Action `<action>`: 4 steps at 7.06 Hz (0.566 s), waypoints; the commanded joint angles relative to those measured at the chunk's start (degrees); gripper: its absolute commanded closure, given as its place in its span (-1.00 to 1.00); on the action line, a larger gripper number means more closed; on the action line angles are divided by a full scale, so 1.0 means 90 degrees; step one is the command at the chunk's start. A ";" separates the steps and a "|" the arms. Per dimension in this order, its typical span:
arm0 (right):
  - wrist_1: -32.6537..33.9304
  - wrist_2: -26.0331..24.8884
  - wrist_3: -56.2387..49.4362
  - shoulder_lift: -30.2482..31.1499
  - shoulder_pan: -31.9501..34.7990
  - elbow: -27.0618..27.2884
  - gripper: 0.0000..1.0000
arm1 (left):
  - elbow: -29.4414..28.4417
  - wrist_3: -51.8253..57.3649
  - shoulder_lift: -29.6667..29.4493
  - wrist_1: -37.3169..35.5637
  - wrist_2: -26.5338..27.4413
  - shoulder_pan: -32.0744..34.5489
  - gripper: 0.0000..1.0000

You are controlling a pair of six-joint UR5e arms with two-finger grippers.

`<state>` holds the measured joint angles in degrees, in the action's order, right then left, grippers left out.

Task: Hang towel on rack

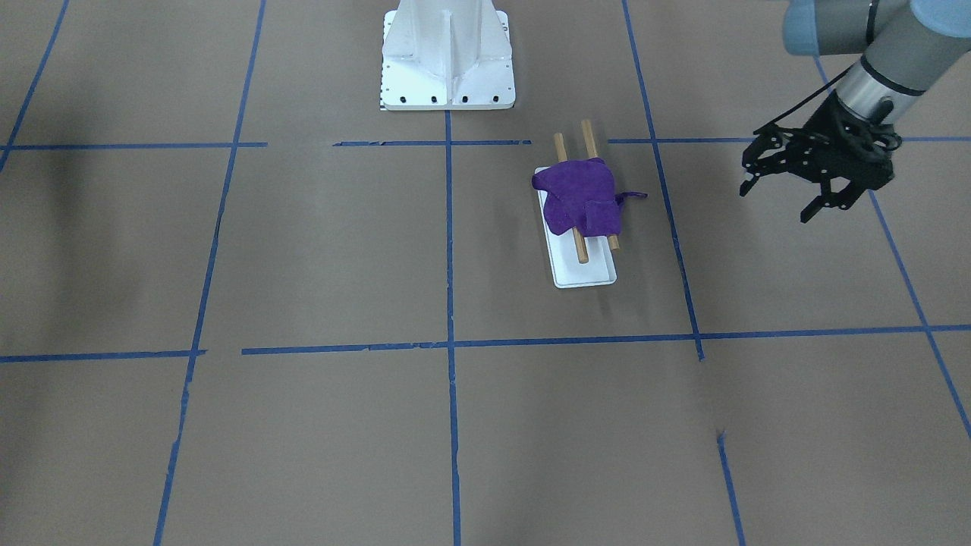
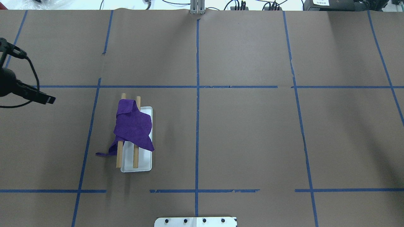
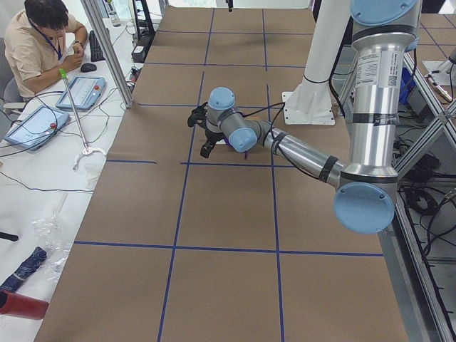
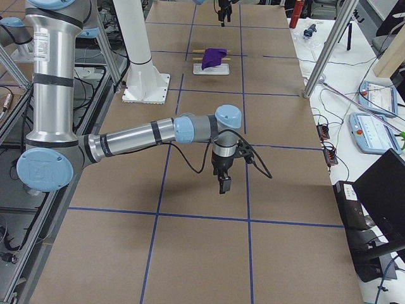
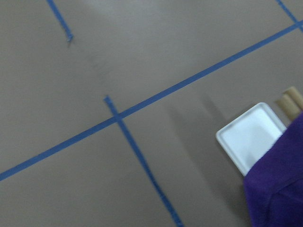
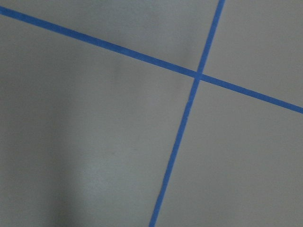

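now, left jaws spread, clear of towel [image 1: 576, 199]

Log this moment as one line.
purple cloth towel: draped over wooden two-dowel rack | left gripper: open, empty, apart from rack | right gripper: empty, open or closed unclear

We've got a brown paper-covered counter [image 2: 252, 142], cut into big squares by blue tape lines [image 2: 197, 126]. At the robot's edge stands the white bolted pedestal [image 1: 447, 53], upright on its plate. Off the counter's far side we see a seated operator [image 3: 43, 43] in a tan shirt at a white side table [image 3: 43, 178], with two pendant screens [image 3: 84, 91] near him and a mouse [image 3: 87, 68] just beside. A red cylinder [image 3: 18, 305] lies at the near corner. Cables [image 2: 240, 4] crowd the far edge.
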<state>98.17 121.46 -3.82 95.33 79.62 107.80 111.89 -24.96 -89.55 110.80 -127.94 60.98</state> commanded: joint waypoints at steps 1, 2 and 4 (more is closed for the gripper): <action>-0.0098 0.0787 -0.0716 0.0081 0.1138 -0.0734 -1.00 | -0.0323 0.1291 0.0039 -0.1765 -0.0404 0.1208 -1.00; -0.0117 0.1111 -0.1017 0.0149 0.1617 -0.1057 -1.00 | -0.0439 0.2352 0.0057 -0.2325 -0.0404 0.1861 -1.00; -0.0107 0.1075 -0.1217 0.0393 0.1934 -0.1099 -1.00 | -0.1461 0.3716 0.0136 -0.2399 -0.0414 0.2761 -1.00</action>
<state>97.21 130.70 -14.22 97.70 94.95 98.52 103.82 1.65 -88.68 90.40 -131.59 80.66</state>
